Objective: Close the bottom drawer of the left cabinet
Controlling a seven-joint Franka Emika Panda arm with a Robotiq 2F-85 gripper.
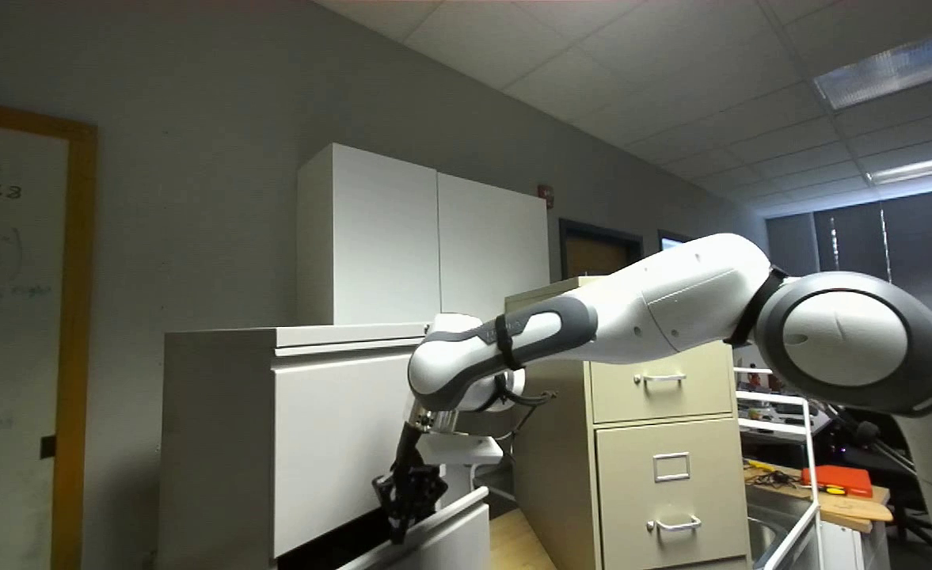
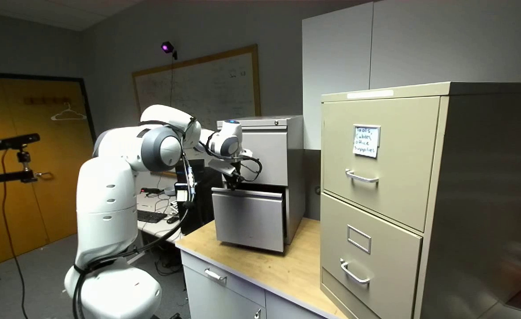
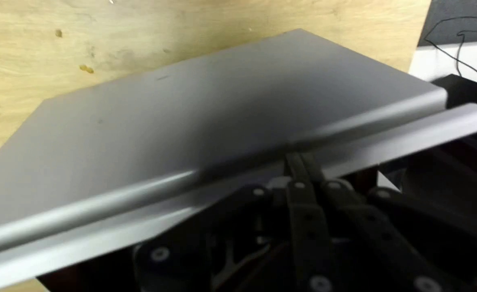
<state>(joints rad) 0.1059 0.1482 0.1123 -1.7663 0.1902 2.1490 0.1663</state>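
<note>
The left cabinet, a boxy pale-grey metal cabinet, shows in both exterior views. Its bottom drawer is pulled out part way in both exterior views, with a dark gap behind its rim. The drawer front fills the middle of the wrist view. My gripper points down at the drawer's top rim in both exterior views. In the wrist view the gripper's fingertips are together over the rim, with nothing visible between them. Whether they touch the rim I cannot tell.
The flat upper drawer front is shut above the gap. A beige filing cabinet stands beside it in both exterior views. The left cabinet stands on a wooden countertop. White cupboards hang on the wall behind.
</note>
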